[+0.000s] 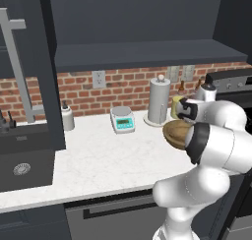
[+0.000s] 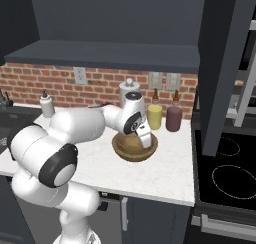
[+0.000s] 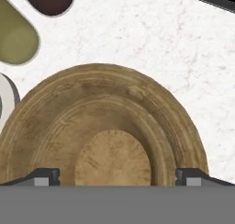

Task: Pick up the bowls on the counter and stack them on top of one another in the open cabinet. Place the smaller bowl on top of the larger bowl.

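Bowl (image 3: 108, 131) of brown wood sits right under my jaws (image 3: 117, 175) on the white marble desk (image 3: 160, 44), its tan rim and ringed inside spreading below my hand. My two dark fingertips (image 3: 46, 176) stand well apart, one on each side over the bowl's hollow; I cannot tell whether either touches the wood. In the right base view my jaws (image 2: 145, 140) hang down over the bowl's (image 2: 134, 147) right rim, and the bowl rests on the desk (image 2: 165, 173) near its right end, beside the black cooktop (image 2: 225, 173). I see one bowl and cannot tell whether it is the wider or the narrower. Just beyond it stand a yellow jar (image 2: 154, 116) and a dark maroon jar (image 2: 174, 118), with a white paper-towel roll (image 1: 158, 101) to their left. Farther left lie a small kitchen scale (image 1: 122, 120) and a soap bottle (image 1: 67, 117). At the back runs the brick wall (image 1: 123, 89), with the dark cabinet shelf (image 1: 147, 54) above it.
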Controlling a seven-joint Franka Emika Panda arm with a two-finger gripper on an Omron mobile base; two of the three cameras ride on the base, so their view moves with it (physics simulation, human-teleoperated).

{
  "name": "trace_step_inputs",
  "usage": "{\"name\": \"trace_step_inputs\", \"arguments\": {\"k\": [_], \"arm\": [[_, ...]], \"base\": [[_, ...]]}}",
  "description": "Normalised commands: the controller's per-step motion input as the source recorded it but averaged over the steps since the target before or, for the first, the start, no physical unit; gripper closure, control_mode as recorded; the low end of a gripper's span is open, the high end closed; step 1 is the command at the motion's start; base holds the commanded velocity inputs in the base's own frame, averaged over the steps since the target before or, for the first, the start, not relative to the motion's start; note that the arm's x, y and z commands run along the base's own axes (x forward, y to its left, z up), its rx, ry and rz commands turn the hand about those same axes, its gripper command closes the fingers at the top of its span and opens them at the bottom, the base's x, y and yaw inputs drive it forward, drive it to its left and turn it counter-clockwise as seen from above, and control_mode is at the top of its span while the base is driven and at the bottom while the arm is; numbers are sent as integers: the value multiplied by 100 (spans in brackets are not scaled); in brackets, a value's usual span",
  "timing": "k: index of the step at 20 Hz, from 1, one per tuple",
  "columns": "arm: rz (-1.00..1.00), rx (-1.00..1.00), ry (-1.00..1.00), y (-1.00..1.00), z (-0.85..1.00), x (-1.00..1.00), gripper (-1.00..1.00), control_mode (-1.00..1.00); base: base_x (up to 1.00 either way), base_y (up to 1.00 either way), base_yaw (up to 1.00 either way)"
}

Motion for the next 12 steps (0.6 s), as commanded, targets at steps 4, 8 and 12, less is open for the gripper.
{"name": "trace_step_inputs", "arguments": {"k": [4,8,12], "arm": [[1,0,0,-20,-7,-9,-100,-100],[1,0,0,-10,-13,-2,-100,-100],[0,0,1,-17,-13,-3,-100,-100]], "base": [[0,0,0],[0,0,0],[0,0,0]]}}
